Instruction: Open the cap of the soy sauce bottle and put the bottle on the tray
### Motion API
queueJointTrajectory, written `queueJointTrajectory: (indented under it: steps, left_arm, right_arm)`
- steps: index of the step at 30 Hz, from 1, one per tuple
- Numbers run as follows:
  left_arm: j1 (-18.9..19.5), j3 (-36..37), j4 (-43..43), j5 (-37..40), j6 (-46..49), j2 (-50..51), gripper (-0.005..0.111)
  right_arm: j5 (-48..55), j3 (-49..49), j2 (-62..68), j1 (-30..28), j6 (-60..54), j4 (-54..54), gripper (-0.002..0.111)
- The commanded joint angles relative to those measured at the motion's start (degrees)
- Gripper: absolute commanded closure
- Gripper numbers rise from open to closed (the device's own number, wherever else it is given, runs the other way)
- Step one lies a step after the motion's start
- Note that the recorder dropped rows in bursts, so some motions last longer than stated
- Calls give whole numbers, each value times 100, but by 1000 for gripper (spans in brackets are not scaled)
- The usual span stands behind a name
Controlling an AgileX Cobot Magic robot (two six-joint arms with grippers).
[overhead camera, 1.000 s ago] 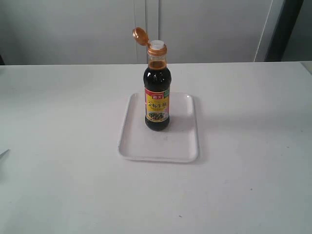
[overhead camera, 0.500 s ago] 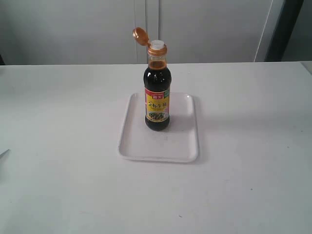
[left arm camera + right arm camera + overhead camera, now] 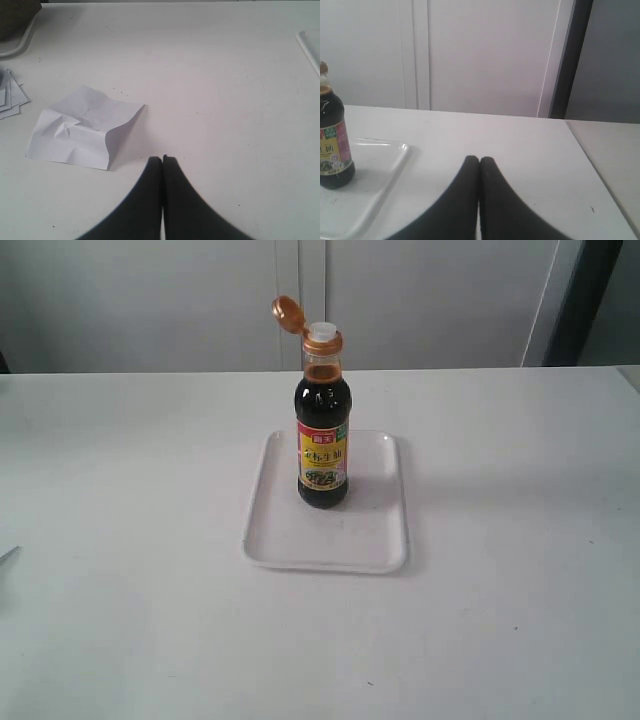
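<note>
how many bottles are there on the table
1. The soy sauce bottle stands upright on the tray, toward its far half, with the cap flipped open. No other bottle shows in any view, though parts of the table lie outside the frames.

L gripper [image 3: 162, 161], R gripper [image 3: 479, 160]: matte black, smooth curved tapering fingers.

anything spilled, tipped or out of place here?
No spill. The soy sauce bottle stands upright on the tray, cap flipped open. Only oddity: a crumpled paper sheet on the table.
</note>
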Motion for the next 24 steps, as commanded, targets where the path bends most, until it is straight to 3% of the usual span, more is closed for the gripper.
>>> queueJointTrajectory:
  steps: [1, 12, 24]
  left_arm:
    - [19, 20, -83, -28, 11, -29, 107]
    - [19, 20, -83, -28, 11, -29, 107]
    - [19, 20, -83, -28, 11, -29, 107]
  right_arm:
    - [138, 391, -446, -12, 36, -64, 108]
    - [261, 1341, -950, -12, 36, -64, 108]
    - [19, 1665, -950, -12, 36, -53, 108]
